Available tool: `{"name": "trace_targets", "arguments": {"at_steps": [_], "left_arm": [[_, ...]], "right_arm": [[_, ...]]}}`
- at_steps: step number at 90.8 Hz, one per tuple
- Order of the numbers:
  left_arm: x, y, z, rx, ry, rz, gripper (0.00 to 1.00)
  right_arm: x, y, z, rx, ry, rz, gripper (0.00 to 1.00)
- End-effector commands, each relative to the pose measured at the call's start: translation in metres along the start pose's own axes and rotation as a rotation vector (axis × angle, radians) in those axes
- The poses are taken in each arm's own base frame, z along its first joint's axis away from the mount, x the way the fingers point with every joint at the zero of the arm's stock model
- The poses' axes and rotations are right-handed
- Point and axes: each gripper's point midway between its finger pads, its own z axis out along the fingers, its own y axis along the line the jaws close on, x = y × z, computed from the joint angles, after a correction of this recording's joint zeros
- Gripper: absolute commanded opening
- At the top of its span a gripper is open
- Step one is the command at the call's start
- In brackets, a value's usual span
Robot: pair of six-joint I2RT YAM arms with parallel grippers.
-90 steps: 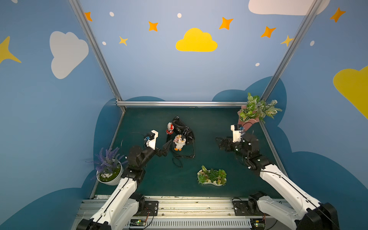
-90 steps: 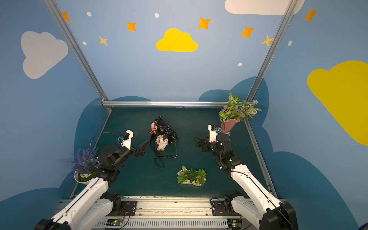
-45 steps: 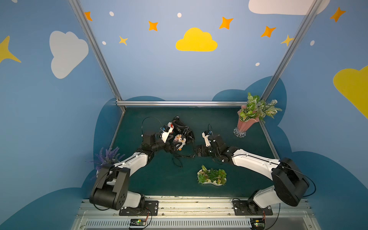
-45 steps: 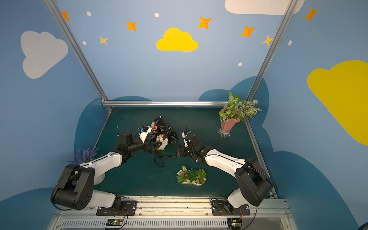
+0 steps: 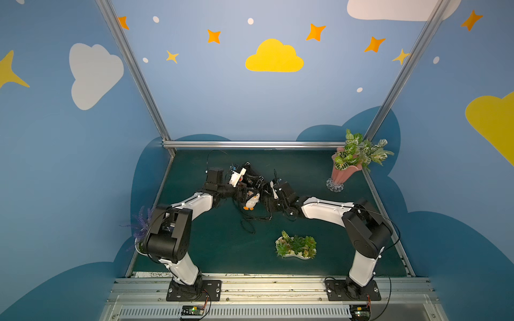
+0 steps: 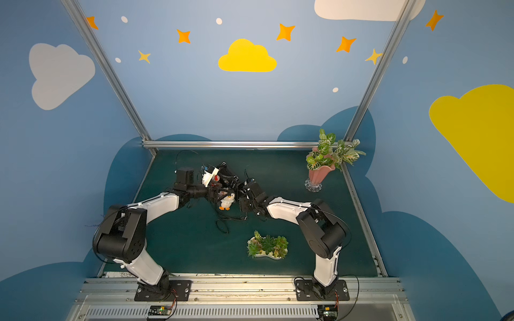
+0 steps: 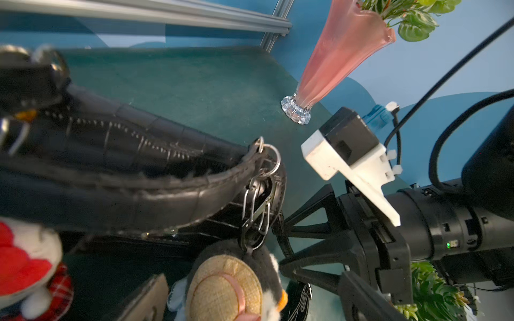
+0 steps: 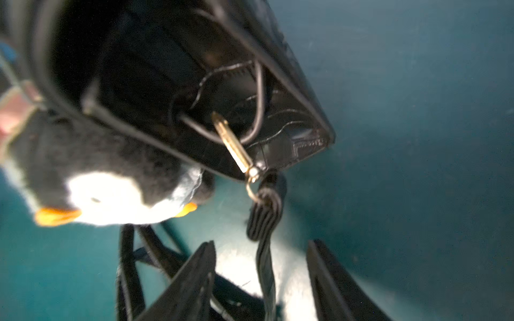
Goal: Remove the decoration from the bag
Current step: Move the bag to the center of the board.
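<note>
1. Scanning a top view: bag point(image 5: 251, 176) lies mid-table, penguin toy point(image 5: 251, 200) against it, between left gripper point(image 5: 241, 195) and right gripper point(image 5: 266, 198).
2. Left wrist: toy soft, light; I'd work its stiff, slippery clip point(image 7: 257, 211). Left jaws wide, apparently empty.
3. Right wrist: jaws part-open astride limp strap point(image 8: 264, 266), gripping nothing.

Glossy black leather-look bag point(image 7: 125, 155), metal clip point(image 7: 258, 207), plush penguin point(image 7: 233, 280).
</note>
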Motion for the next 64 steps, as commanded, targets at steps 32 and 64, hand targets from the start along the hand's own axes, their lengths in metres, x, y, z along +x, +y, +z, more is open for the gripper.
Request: {"name": "trace_targets", "arguments": {"at_steps": [32, 64], "left_arm": [[0.04, -0.012, 0.031, 0.142, 0.08, -0.176, 0.57], [0.047, -0.076, 0.045, 0.249, 0.042, -0.157, 0.49]], "right_arm": [[0.001, -0.026, 0.005, 0.042, 0.022, -0.039, 0.0], [0.032, -0.096, -0.048, 0.142, 0.13, -0.05, 0.0]]}}
